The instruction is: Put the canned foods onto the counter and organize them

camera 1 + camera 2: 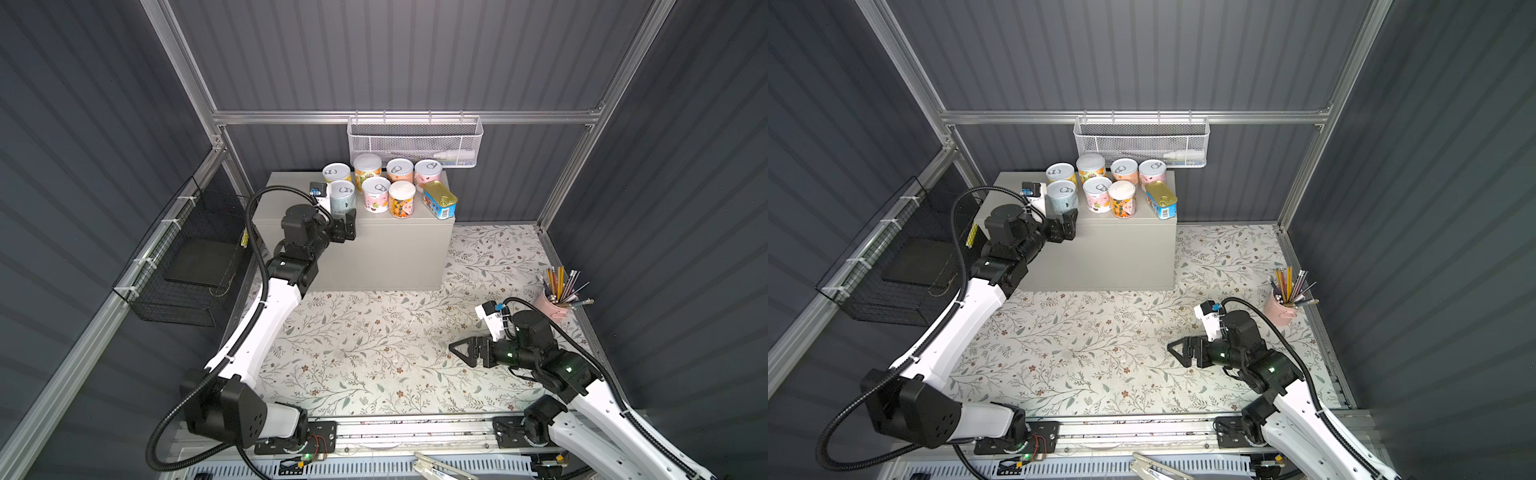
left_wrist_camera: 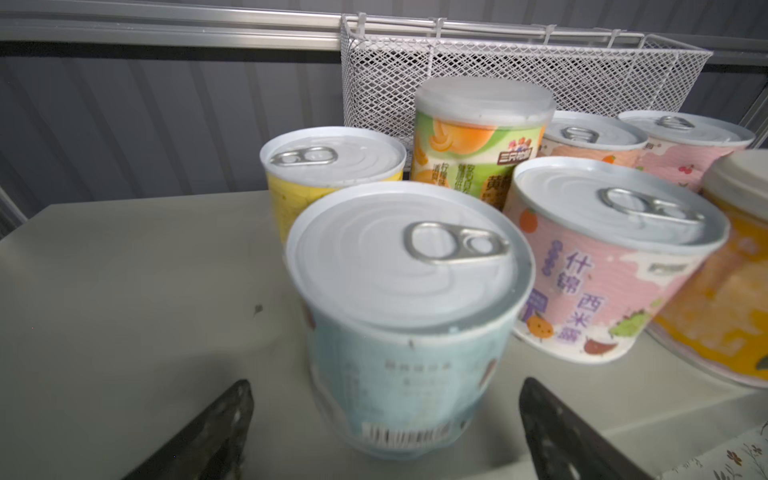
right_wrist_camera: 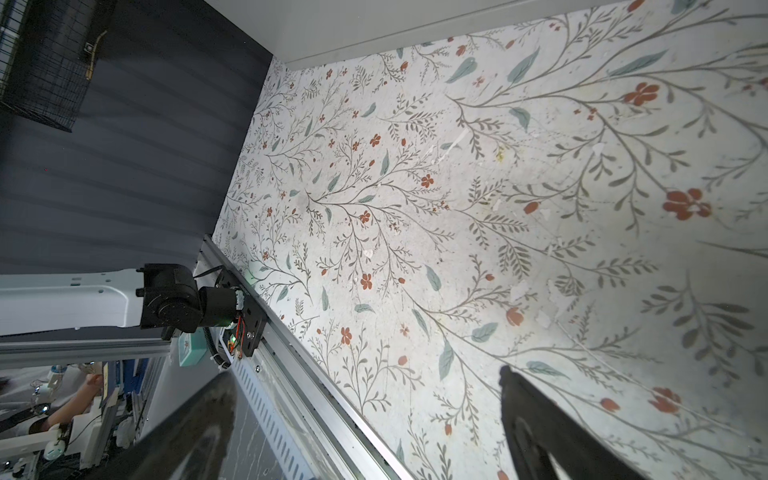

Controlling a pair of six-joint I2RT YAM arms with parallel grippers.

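Eight canned foods (image 1: 376, 183) up on counter (image 1: 286, 199), all upright, 2 rows, bunched toward its right. Back row, L to R in both top views: yellow can (image 1: 336, 172), green-label can (image 1: 368, 166) w/ white lid, orange-label can (image 1: 400, 170), pink cherry can (image 1: 428, 172). Front row: pale blue can (image 1: 343, 198), pink fruit can (image 1: 375, 203), white-lid orange can (image 1: 402, 201), then blue tin (image 1: 439, 201), gold top, set at an angle by counter's right edge. Neighbours close or touching; can't tell which.

L gripper (image 2: 384, 386) at counter's front edge, level w/ pale blue can. Jaws spread, one finger (image 2: 220, 424) each side of can's base, gap visible both sides, no contact. Can stands on its own on counter top.

R gripper (image 1: 460, 353) low over floral mat (image 1: 365, 332), well apart from counter, jaws wide, nothing between them; wrist view agrees. Pink pencil cup (image 1: 550, 309) beside R wrist, near right wall.
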